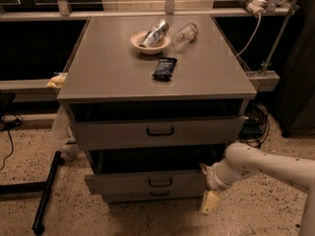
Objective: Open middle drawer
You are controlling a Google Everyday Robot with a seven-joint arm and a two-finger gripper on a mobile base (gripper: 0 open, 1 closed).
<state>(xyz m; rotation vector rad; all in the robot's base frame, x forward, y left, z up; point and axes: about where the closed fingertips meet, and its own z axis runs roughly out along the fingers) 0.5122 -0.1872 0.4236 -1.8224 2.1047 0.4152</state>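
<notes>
1. Hand (pixel 207 186) is sitting low and near, at the right end of the cabinet's lower fronts. The pale arm (pixel 266 163) is reaching in from the right. The hand is open.
2. Just left of the hand, the middle drawer (pixel 128 182) is lying with its long axis running left to right. Its black bar handle (pixel 160 182) is sitting at the centre of the front, well left of the hand.
3. That front is standing proud of the bottom drawer (pixel 128 197) beneath it, and a dark gap is showing above, so it is looking partly open. Any further pull is going to run towards the near side, square to the long axis.
4. Above and a little farther back, the top drawer (pixel 113 132) is also jutting out slightly.
5. Farthest, the bench (pixel 108 77) is carrying a dark packet (pixel 164 68), a bowl (pixel 142 44) and a clear bottle (pixel 185 33).
</notes>
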